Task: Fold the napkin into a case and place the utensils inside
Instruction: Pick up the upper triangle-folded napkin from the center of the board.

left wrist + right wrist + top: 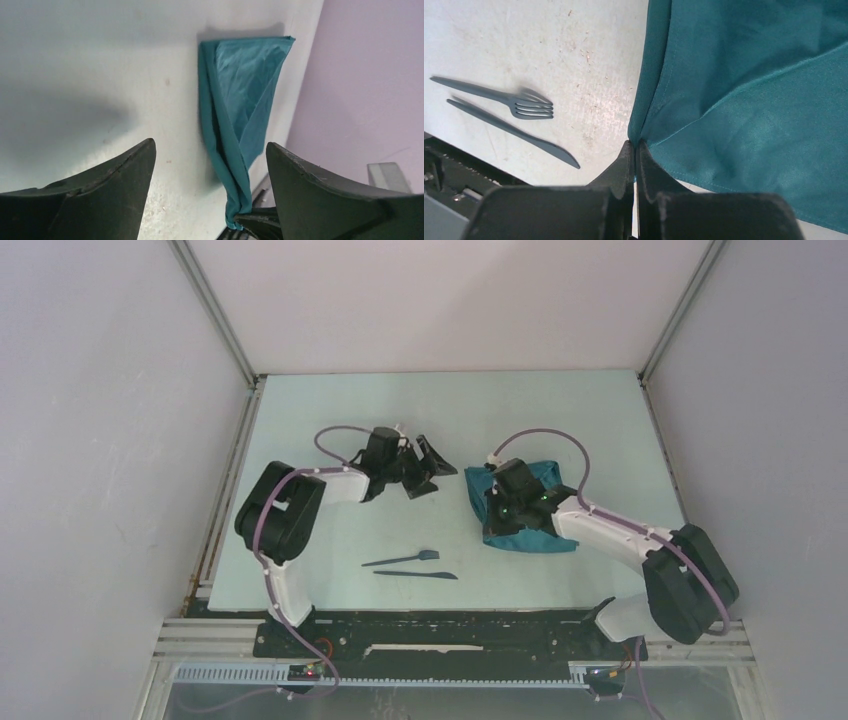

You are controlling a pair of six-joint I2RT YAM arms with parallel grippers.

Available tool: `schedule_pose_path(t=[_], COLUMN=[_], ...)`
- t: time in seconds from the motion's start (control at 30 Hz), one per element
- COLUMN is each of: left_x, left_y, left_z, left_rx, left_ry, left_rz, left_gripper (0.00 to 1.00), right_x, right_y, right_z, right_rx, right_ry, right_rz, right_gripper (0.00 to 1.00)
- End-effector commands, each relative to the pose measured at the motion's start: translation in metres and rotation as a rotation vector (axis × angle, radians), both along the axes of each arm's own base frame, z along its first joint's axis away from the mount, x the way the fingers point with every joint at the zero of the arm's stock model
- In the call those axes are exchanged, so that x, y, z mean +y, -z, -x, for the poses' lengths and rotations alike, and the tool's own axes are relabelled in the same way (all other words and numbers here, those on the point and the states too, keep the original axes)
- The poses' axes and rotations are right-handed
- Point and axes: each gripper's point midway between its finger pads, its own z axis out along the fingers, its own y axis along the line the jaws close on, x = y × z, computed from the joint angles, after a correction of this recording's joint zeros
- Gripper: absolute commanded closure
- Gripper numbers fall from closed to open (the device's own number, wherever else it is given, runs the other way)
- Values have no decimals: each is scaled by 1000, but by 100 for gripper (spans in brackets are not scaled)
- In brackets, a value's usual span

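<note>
The teal napkin [545,478] lies folded and bunched at the right of the table, partly under my right arm. My right gripper [497,523] is shut on the napkin's near-left corner, and in the right wrist view the napkin [749,100] fans out from the pinched tips of that gripper [634,146]. My left gripper [430,472] hovers open to the napkin's left, apart from it. The left wrist view shows this gripper [210,150] empty, with the napkin [240,100] ahead between its fingers. The utensils lie side by side near the front: fork [400,559] [519,102], knife [415,575] [514,132].
Grey walls close in the pale table [330,420] on the left, back and right. A black rail [450,625] carrying both arm bases runs along the near edge, just in front of the utensils.
</note>
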Motion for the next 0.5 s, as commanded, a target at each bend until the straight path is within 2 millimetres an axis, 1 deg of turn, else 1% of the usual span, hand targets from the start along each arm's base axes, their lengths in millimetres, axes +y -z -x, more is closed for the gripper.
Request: schedule_pose_path(t=[0.0,0.17,0.27,0.33,0.4,0.47], left_x=[-36,-65,-75,-74,-73,-75], left_y=[-25,-21,-9,3,14,21], left_z=[9,10,12,12,9,5], left_rx=[19,43,89,106,106,105], left_ry=[-24,-37,-67,-104,-123,-119], left_rz=[282,396,422,405,376,362], left_gripper=[13,7,6,9,15,24], right_x=[8,2,-5,-7,-8,-9], right_y=[-15,-19,-21,-24,-26,-27], right_z=[2,4,1,0,-1,-1], right_rx=[6,12,5,2,-1,-3], right_ry=[-25,-20,-5,2,1,3], right_rz=[-121,-156,-157,-163,-169,-174], right_gripper=[100,100,100,100,100,100])
